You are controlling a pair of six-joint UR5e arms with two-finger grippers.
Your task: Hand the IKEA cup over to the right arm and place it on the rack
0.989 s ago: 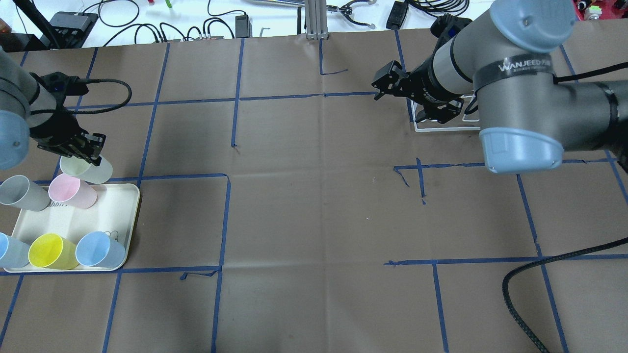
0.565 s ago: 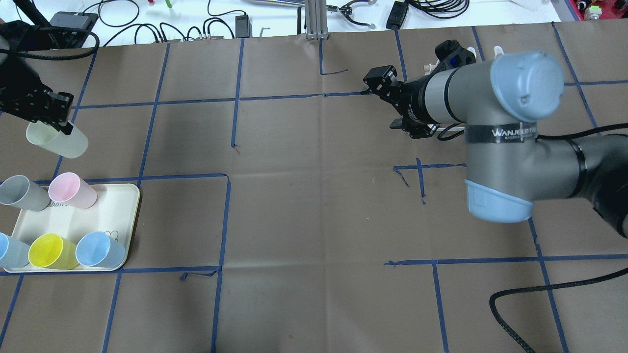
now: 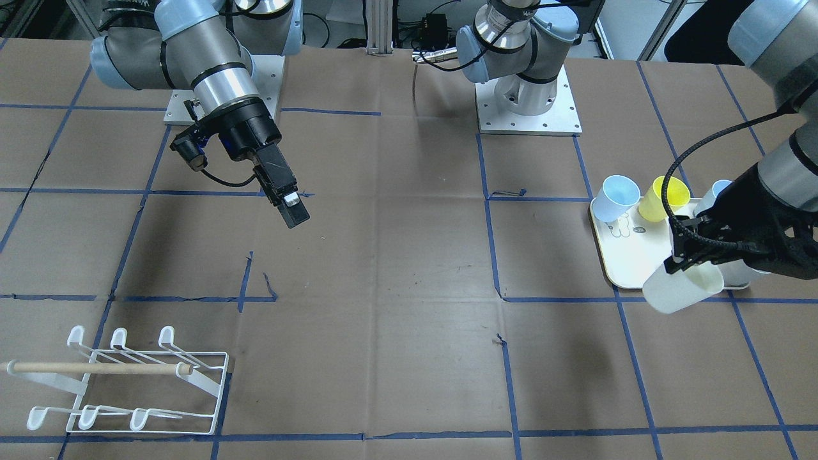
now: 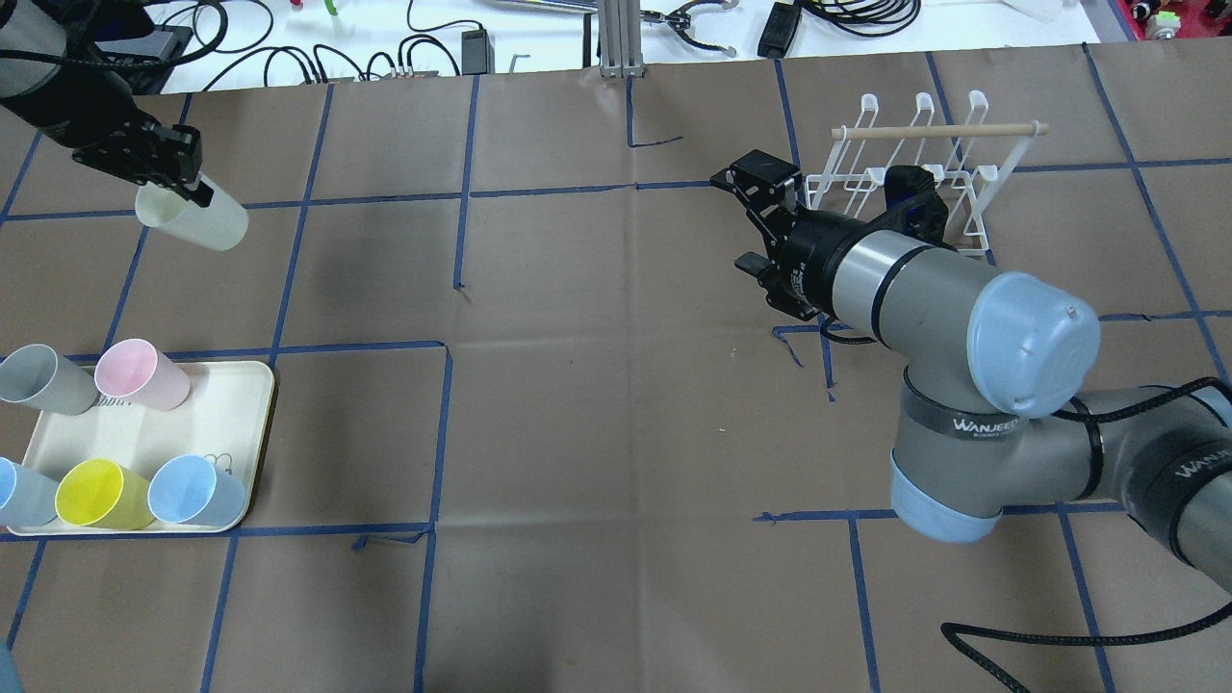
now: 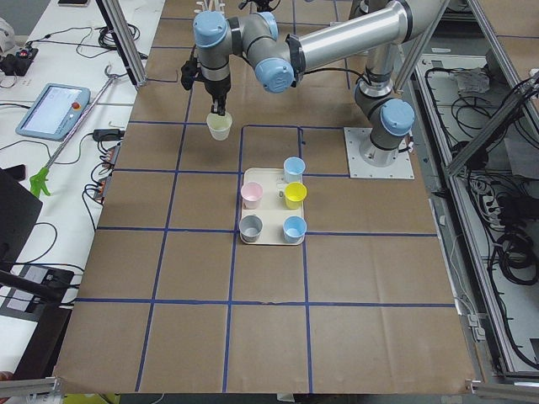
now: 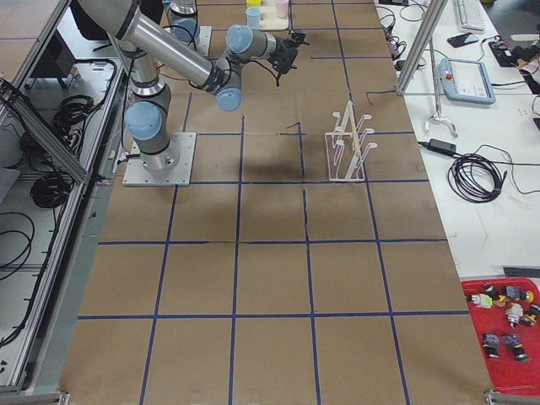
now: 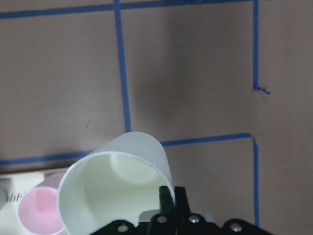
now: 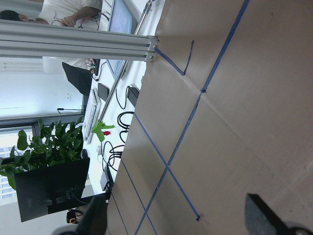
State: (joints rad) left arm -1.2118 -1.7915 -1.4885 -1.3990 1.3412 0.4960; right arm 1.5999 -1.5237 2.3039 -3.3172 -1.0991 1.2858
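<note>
My left gripper (image 4: pixel 183 188) is shut on the rim of a pale yellow-green cup (image 4: pixel 197 221) and holds it tilted in the air, beyond the tray. The cup also shows in the front view (image 3: pixel 677 291) and in the left wrist view (image 7: pixel 117 181), its mouth towards the camera. My right gripper (image 4: pixel 749 219) is open and empty, and points left near the table's middle. In the front view it (image 3: pixel 293 207) hangs above the table. The white wire rack (image 4: pixel 914 173) with its wooden dowel stands just behind the right wrist, and shows whole in the front view (image 3: pixel 128 383).
A cream tray (image 4: pixel 231 414) at the near left holds a grey cup (image 4: pixel 38 380), a pink cup (image 4: pixel 144 373), a yellow cup (image 4: pixel 96 493) and two blue cups (image 4: pixel 192 491). A black cable (image 4: pixel 1059 635) lies at the near right. Blue tape lines grid the brown table.
My left gripper has lifted the pale cup from beside the tray and carried it away from the robot. My right arm has swung back from over the rack, which now shows.
</note>
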